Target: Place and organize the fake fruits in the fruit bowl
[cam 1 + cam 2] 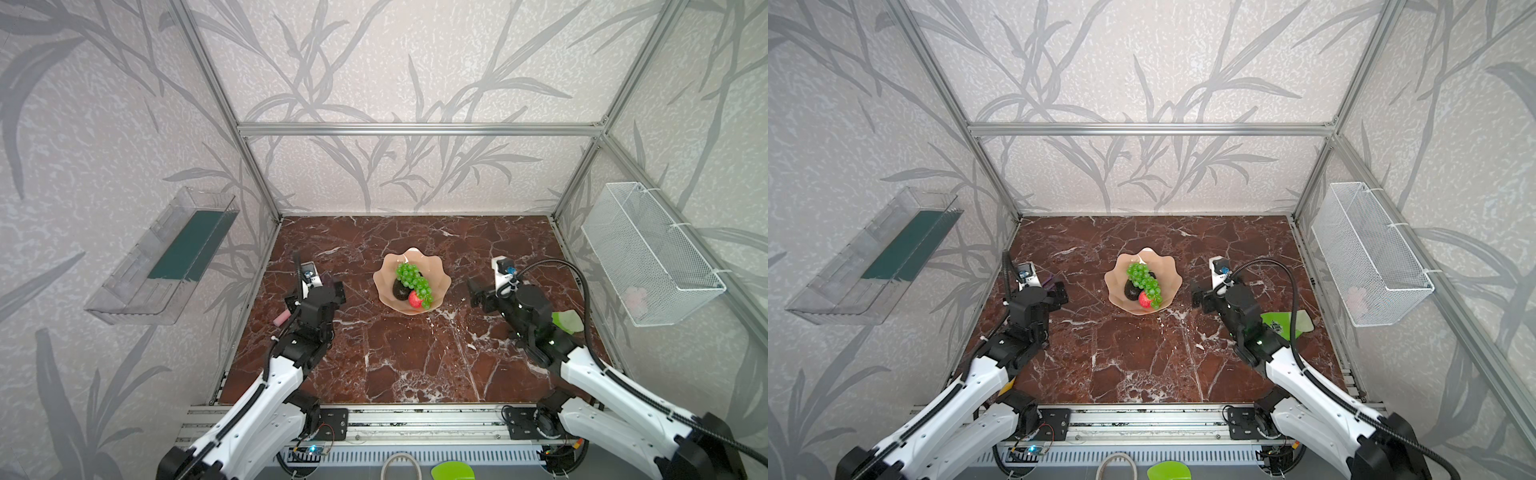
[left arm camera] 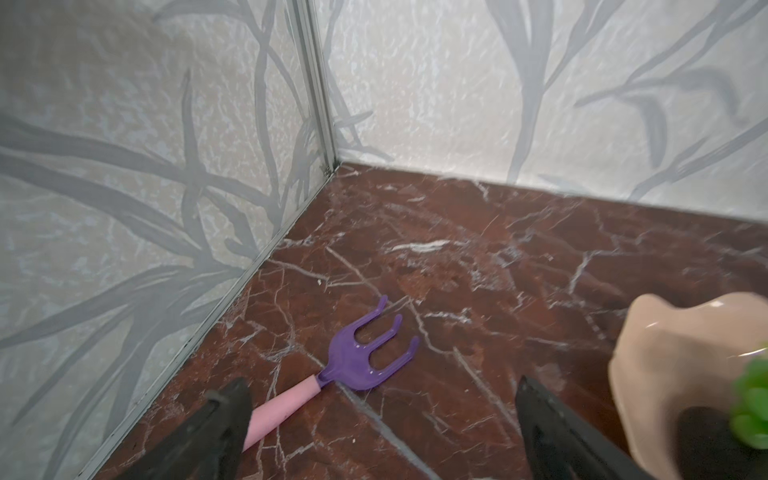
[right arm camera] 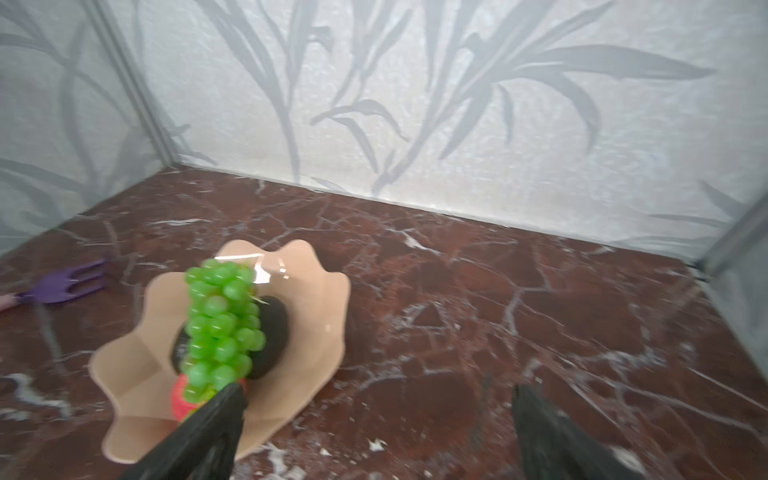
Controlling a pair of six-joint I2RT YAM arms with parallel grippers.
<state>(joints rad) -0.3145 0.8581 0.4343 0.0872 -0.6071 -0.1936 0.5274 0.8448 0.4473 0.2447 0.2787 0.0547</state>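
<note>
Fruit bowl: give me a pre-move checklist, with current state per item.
1. Fruits in the fruit bowl: ok. The grapes, apple, avocado and second avocado are all inside.
2. Bunch settled: cannot tell. It lies draped over the other fruits.
3. Right gripper empty: ok. Jaws open, nothing between them.
4. Right gripper clear of the bowl: ok. In both top views it is beside the bowl, apart from it.
5. Left gripper empty: ok. Jaws open; the purple rake lies unheld on the table.
6. Green glove kept out: ok. It is on the table, outside the bowl.
</note>
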